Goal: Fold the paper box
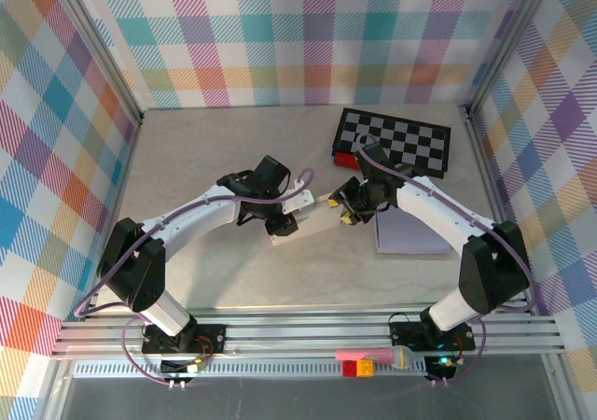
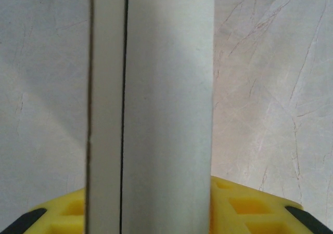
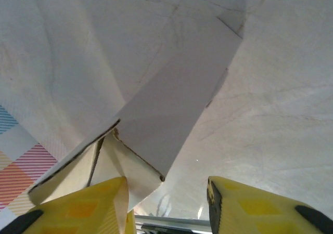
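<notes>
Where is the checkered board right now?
The checkered board lies at the far right of the table in the overhead view, just beyond the right gripper.

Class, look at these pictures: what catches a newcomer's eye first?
First, the white paper box at the middle of the table, where the left arm and right arm meet over it. Then the black-and-white checkerboard at the far right, and the rainbow plaid walls all around.

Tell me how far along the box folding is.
Roughly midway. Done: the paper box looks folded into a sleeve, clamped in the left gripper. In hand: the right gripper, open, is at a loose end flap. Left: tucking that flap and closing the end.
</notes>
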